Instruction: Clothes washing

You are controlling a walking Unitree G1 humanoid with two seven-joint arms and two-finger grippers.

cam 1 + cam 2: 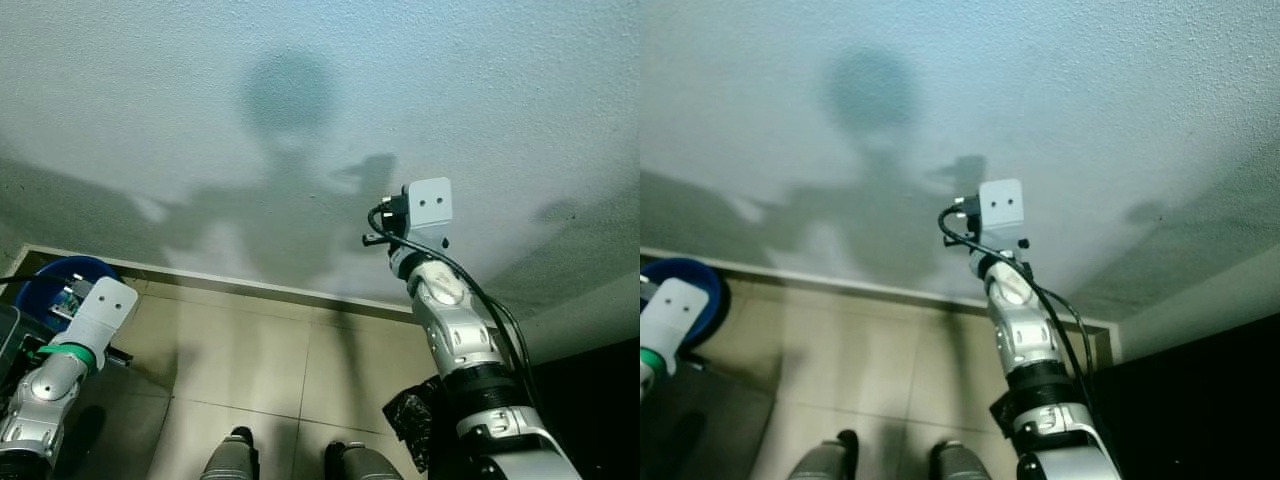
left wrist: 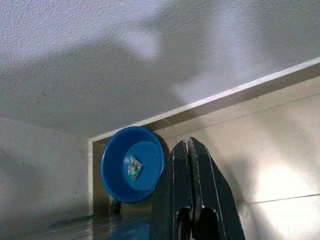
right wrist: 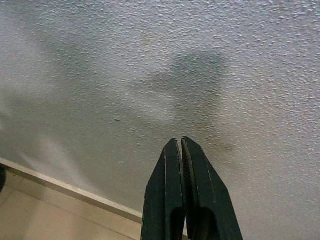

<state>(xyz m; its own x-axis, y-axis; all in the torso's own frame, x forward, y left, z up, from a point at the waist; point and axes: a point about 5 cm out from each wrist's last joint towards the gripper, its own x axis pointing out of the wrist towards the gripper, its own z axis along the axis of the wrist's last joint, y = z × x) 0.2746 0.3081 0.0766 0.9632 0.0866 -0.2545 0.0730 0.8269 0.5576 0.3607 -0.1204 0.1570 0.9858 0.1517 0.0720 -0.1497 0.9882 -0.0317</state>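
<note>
I see the blue basin (image 2: 132,170) on the tiled floor (image 1: 250,360) in the corner to my left, by the wall (image 1: 300,120). A small greenish scrap lies in it; clothing or not, I can't tell. I judge the basin light, rigid, slick: grip the rim. Left end effector (image 2: 188,150) clenched, empty, aimed near it. Right end effector (image 3: 180,147) clenched, empty, facing the wall.

A plain corner of a home.
A textured white wall (image 1: 300,110) is meeting a beige tiled floor (image 1: 240,360), with a blue basin (image 2: 132,170) sitting there.
</note>
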